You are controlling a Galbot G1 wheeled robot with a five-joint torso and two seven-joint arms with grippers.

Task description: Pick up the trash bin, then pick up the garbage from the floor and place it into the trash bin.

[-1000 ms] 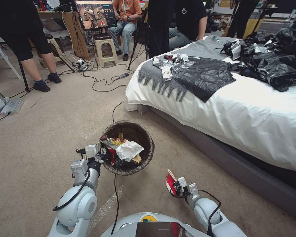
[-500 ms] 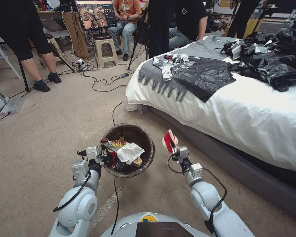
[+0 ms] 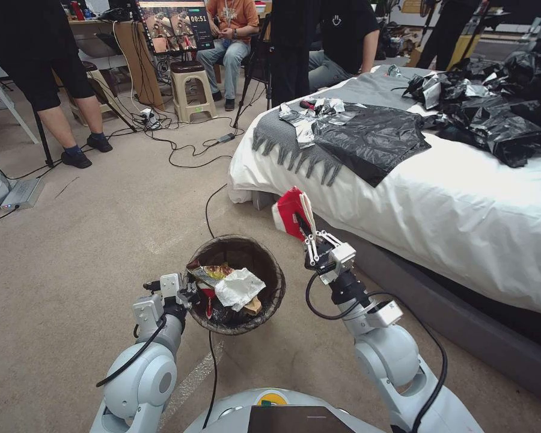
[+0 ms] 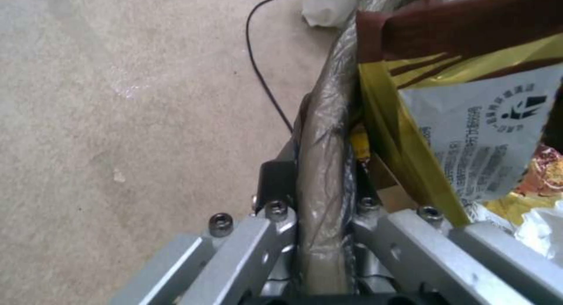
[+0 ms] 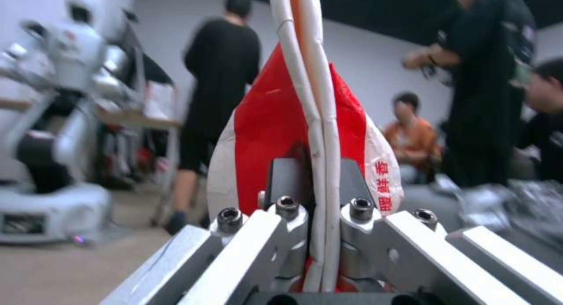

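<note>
The trash bin (image 3: 264, 267), round with a dark liner, hangs just above the carpet. My left gripper (image 3: 189, 293) is shut on the trash bin's rim (image 4: 321, 164) at its left side. Inside lie a yellow snack wrapper (image 3: 211, 273), a white tissue (image 3: 237, 287) and other litter. My right gripper (image 3: 303, 231) is shut on a flattened red-and-white paper cup (image 3: 288, 211), held up to the right of the bin and above its rim. In the right wrist view the squashed paper cup (image 5: 276, 120) stands pinched between the fingers.
A bed (image 3: 439, 198) with white sheets runs along the right, with black plastic bags (image 3: 372, 138) and foil on it. A black cable (image 3: 209, 207) lies across the carpet past the bin. People, a stool (image 3: 192, 90) and cables stand at the back.
My right arm has swung up and forward with the paper cup, from low near the floor to beside and above the bin. The bin has shifted slightly nearer in my left gripper.
</note>
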